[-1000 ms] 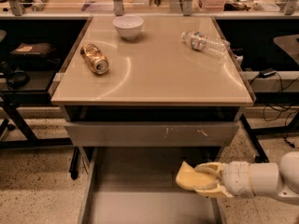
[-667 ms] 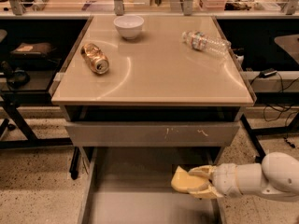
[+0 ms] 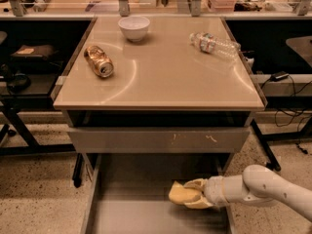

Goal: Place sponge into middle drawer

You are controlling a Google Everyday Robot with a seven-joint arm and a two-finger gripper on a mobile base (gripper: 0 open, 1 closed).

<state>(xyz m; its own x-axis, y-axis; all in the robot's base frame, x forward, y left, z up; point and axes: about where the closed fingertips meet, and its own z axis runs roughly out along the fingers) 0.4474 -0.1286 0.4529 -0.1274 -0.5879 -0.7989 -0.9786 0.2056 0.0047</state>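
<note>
The pale yellow sponge (image 3: 181,194) is held in my gripper (image 3: 191,195), whose beige fingers are shut on it. The white arm comes in from the lower right. The sponge hangs just above the floor of the open middle drawer (image 3: 126,213), a wide grey metal tray pulled out below the table, toward its right side. Whether the sponge touches the drawer floor cannot be told.
A closed grey drawer front (image 3: 158,139) with white scuffs sits above the open drawer. On the beige tabletop (image 3: 161,77) lie a tipped can (image 3: 98,61), a white bowl (image 3: 134,27) and a plastic bottle (image 3: 214,44). Dark desks and cables flank both sides.
My gripper with the sponge has moved a little left and much lower, further over the open drawer.
</note>
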